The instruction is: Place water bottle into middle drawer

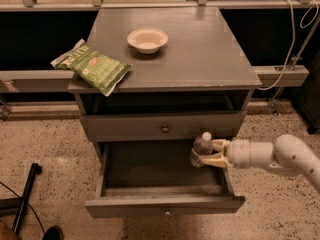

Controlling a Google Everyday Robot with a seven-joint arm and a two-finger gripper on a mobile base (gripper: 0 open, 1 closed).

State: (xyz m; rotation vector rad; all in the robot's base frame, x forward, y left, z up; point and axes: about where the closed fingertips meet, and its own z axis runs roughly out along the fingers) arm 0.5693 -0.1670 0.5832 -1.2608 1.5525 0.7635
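Observation:
The water bottle (202, 143), small and clear with a white cap, stands upright in my gripper (200, 153). The gripper reaches in from the right on a white arm (280, 156), and its tan fingers (212, 160) are shut around the bottle's lower body. The bottle hangs at the right rear of the middle drawer (165, 204), above its dark inside. The middle drawer is pulled out, with its knob at mid-front. The like gray drawer above it (125, 128) is closed.
On the cabinet top (200, 54) lie a green chip bag (95, 68) at the left edge and a white bowl (147, 39) near the back. A black pole (25, 196) lies on the speckled floor at left. Cables (290, 39) hang at right.

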